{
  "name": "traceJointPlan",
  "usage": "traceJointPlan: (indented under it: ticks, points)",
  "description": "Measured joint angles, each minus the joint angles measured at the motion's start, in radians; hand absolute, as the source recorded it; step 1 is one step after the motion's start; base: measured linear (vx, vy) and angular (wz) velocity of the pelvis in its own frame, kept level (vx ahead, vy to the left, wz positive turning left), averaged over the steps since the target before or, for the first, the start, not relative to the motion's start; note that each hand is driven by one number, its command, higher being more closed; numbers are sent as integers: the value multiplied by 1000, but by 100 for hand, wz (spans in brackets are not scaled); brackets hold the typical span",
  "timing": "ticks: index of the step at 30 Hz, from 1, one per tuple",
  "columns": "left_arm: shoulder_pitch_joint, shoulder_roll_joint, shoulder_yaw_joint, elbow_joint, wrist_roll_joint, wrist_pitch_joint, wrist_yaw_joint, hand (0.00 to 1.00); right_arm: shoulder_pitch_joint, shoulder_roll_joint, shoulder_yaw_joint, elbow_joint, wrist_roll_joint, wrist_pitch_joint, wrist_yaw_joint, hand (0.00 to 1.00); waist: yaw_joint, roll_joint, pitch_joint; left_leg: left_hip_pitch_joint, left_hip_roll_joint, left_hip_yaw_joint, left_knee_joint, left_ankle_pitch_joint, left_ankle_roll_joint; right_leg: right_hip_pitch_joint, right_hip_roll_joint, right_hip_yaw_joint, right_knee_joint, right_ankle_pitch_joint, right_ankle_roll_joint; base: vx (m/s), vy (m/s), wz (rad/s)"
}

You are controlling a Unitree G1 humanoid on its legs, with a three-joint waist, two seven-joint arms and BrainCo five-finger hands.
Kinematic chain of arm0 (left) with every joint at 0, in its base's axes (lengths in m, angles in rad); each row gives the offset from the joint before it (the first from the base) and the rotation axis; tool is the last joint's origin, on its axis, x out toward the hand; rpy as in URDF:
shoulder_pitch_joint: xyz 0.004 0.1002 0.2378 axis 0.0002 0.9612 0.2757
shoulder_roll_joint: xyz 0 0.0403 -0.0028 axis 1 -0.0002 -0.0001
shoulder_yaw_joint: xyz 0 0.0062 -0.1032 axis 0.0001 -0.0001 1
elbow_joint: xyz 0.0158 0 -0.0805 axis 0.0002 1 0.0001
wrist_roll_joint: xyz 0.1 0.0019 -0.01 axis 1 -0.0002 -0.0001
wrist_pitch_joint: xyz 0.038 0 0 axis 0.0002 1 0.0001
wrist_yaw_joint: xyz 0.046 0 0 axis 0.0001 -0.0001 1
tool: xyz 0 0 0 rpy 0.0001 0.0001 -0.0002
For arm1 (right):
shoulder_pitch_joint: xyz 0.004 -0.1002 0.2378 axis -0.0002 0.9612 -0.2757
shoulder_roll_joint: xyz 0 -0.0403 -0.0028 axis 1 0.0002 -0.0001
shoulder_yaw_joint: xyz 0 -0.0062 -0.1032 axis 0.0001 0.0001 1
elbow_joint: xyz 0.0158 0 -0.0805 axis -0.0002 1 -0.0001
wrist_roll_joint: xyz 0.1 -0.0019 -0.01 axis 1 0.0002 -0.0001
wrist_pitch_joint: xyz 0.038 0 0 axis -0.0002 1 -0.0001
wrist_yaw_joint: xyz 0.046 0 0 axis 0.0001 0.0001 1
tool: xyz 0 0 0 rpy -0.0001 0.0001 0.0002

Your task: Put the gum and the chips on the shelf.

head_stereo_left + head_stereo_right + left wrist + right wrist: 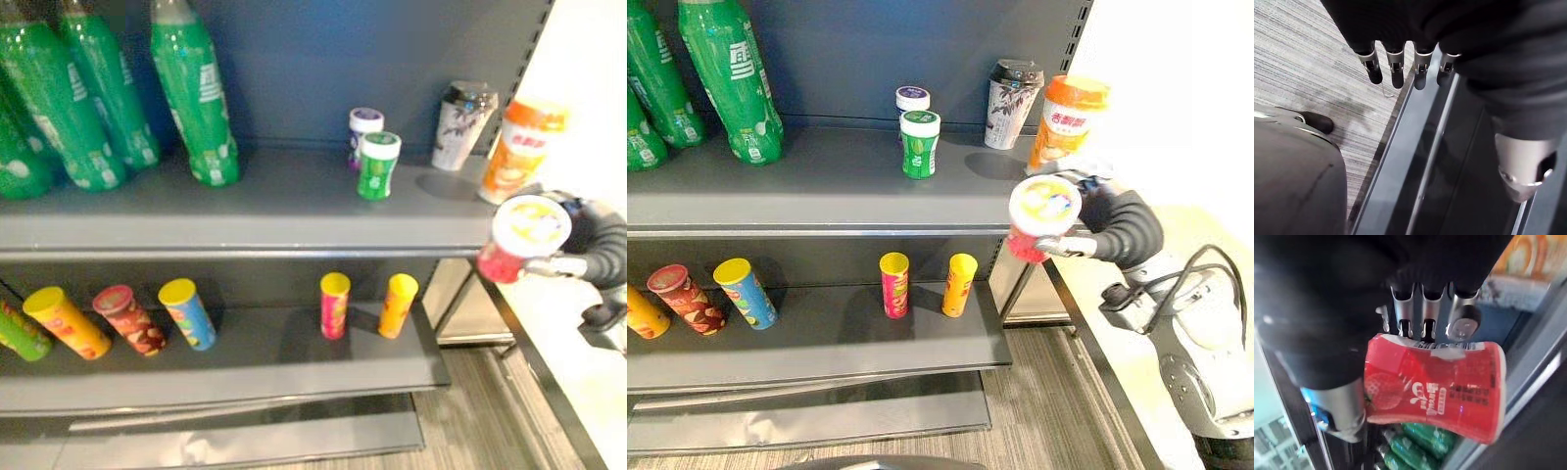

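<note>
The grey shelf unit (823, 211) with its blue back panel is the biggest thing here, standing on grey striped carpet (1058, 411). Its bottom tier is hard to make out, just a dull shine.

Far off to the left of the right hand (1095, 217), on the upper shelf, are the big green bottles (730, 78), with their tops cut off. Right behind and a bit above that hand sits an orange-lidded cup (1066, 122), and a dark-lidded cup (1011, 103) is next to it on the left.

Below and left of the hand, the lower shelf has the chip cans (893, 284) leaning back, two close together and more further left. The last ones are clipped by the edge.

The right hand is wrapped around the red gum jar (1040, 217), fingers on one side and thumb on the other. It holds the jar just off the right end of the upper shelf, pale lid facing up. The fingers cover part of the jar.

Left of it on the upper shelf is a green gum jar (919, 145), half hiding a white-lidded jar (912, 99) behind it.

The left hand (1449, 29) hangs low by the shelf's base with relaxed, straight fingers (1396, 68), holding nothing.
</note>
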Motion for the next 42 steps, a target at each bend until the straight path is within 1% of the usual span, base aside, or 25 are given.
traceJointPlan:
  ticks: [2,4,6,7,8,12,14,15,17,19,20,25,27,29,34,37,42]
  points:
    - [-10,11,-3,17,0,1,-3,0,-21,-24,29,2,24,8,8,100,1,-1,0,0,0,0,0,0,0,-1,0,0,0,0,0,16,5,0]
    - [-18,24,-18,22,0,1,-8,0,-55,-63,72,5,51,15,14,100,3,-11,10,-1,0,-1,1,1,0,-2,0,0,-1,0,0,15,6,0]
    - [-24,27,-28,24,0,1,-8,0,-100,-96,117,9,82,27,14,100,7,-15,15,-2,0,-2,0,1,1,-3,0,0,-2,0,0,36,14,0]
    - [-27,27,-34,26,0,2,-8,0,-115,-103,131,11,87,28,14,100,10,-14,15,-2,0,-2,1,1,1,-2,0,0,-2,0,0,47,18,0]
    - [-34,28,-46,28,0,3,-8,0,-140,-114,157,15,88,29,12,100,21,-14,16,-2,-1,-2,0,1,1,-2,0,0,-2,0,0,43,16,0]
    - [-42,30,-75,28,0,4,-8,0,-240,-129,244,30,98,43,6,100,28,-7,20,-2,0,-9,1,1,0,-2,0,-3,-3,0,0,41,14,5]
    - [-52,31,-85,34,0,17,-8,0,-277,-136,278,52,126,51,-7,100,38,-2,25,-3,0,-11,2,1,0,-2,-2,-7,-3,0,0,41,12,5]
    - [-55,31,-88,35,0,20,-8,0,-280,-136,285,55,131,54,-13,100,47,0,27,-3,0,-12,3,1,0,-2,-2,-8,-3,0,0,0,0,0]
    - [-67,31,-89,44,0,22,-7,0,-281,-136,291,54,134,55,-22,100,53,2,33,-5,0,-14,3,1,1,0,-3,-11,-3,-1,-2,5,2,4]
    - [-70,35,-100,44,0,22,-7,0,-281,-136,297,54,136,61,-25,100,53,1,41,-6,0,-24,3,2,1,3,-4,-19,-3,-2,-2,9,2,12]
    - [-70,38,-105,44,0,22,-7,0,-289,-135,313,54,158,63,-27,100,53,0,44,-7,0,-30,3,3,1,5,-5,-23,-3,-2,-2,10,1,9]
    - [-77,42,-116,50,0,24,-5,0,-330,-118,377,53,176,68,-30,100,59,2,50,-5,0,-35,5,4,1,12,-4,-25,-5,-2,-3,3,2,4]
    - [-78,41,-117,51,0,29,-1,0,-335,-104,401,53,178,71,-31,100,71,2,51,-5,1,-35,5,4,1,12,-4,-25,-6,-2,-4,0,0,0]
    - [-80,41,-118,51,0,36,2,0,-335,-95,403,54,178,77,-32,100,76,2,51,-6,1,-37,5,6,1,12,-4,-26,-6,-2,-4,1,2,2]
    - [-79,49,-118,54,0,44,12,0,-326,-50,411,55,175,103,-52,100,78,-1,56,-13,0,-46,4,12,2,12,-5,-32,-9,-2,-4,3,3,6]
    - [-77,53,-117,57,0,46,13,0,-325,-31,410,54,173,100,-62,100,76,-3,56,-17,1,-56,4,15,1,12,-5,-39,-13,-2,-4,18,5,9]
    - [-77,56,-116,58,-1,46,16,0,-342,-31,410,71,173,100,-69,100,79,-8,61,-19,2,-58,-2,20,-1,12,-5,-41,-17,1,-9,4,1,1]
